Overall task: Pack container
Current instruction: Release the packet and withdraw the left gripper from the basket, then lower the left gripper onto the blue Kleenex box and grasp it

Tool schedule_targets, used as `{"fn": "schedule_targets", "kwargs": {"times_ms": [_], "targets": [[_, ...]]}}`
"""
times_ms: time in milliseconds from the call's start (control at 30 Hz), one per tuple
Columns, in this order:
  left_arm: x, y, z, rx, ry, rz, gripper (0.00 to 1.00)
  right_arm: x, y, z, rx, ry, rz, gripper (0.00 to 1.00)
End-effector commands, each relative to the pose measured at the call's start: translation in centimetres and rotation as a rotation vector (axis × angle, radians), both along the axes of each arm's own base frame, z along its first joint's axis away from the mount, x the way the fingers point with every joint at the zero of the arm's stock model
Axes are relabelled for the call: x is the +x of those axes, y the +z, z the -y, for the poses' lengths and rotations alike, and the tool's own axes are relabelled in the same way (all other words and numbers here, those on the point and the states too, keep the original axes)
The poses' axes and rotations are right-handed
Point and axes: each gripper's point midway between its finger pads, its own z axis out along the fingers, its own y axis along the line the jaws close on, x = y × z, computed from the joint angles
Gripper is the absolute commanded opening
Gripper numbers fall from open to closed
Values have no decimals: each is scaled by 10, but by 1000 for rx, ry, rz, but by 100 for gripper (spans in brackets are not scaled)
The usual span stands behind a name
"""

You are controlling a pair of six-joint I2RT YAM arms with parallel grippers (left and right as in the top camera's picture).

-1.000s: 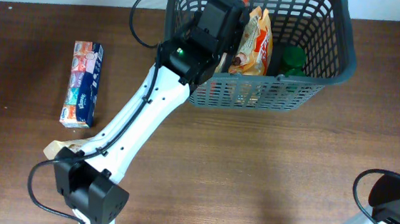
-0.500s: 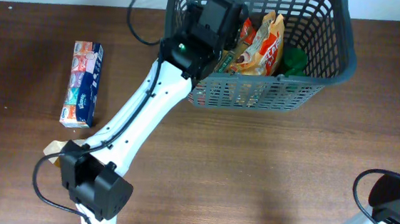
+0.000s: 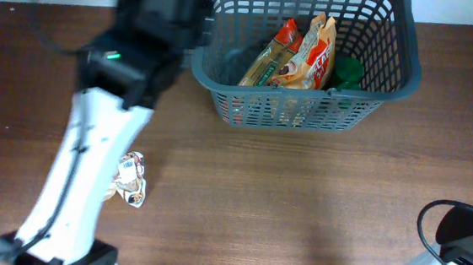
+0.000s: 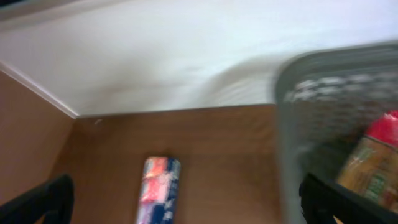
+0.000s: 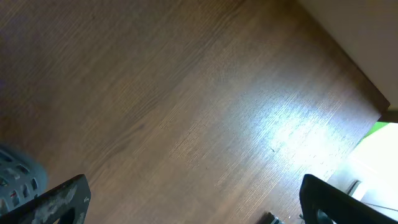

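Left claw (image 4: 183, 200) is released, fingers spread wide and nothing between them. It hovers off the container's left wall, above the table (image 4: 236, 155).

Nearest target: the tissue pack (image 4: 158, 191) lies just ahead of and below the claw, a touch toward its left finger. Its long axis runs straight away from the claw, so the jaws already straddle the narrow width. My read: drop and close, little or no wrist roll needed.

There is bare wood on both sides of the pack, so room for both fingers.

The container (image 3: 299, 92) sits on the claw's right-finger side, its lattice wall near that finger and well apart from the pack. Snack bags (image 3: 297, 57) lean inside, with free floor left of them.

A crumpled packet (image 3: 131, 179) lies back toward the arm's base, behind the claw.

Beyond the pack the table ends at a white wall (image 4: 186, 56), so forward overshoot is limited.

Right claw (image 5: 193, 200) is also spread and empty over bare wood, far from the pack. The left arm is clearly nearer, so I use that one.
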Motion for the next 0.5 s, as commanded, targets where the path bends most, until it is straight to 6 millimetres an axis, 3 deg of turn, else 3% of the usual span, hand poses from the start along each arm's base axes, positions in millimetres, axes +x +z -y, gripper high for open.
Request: {"fn": "schedule_targets", "kwargs": {"times_ms": [0,300,467], "targets": [[-16,6,-55,-119,131,-12,99,-3,0,3,-10,-21,-6,99],[-19,-54,-148,-268,232,-240,99,-3,0,3,-10,-20,-6,99],[0,-104,-172,-322,139,-384,99,-3,0,3,-10,-20,-6,99]]}}
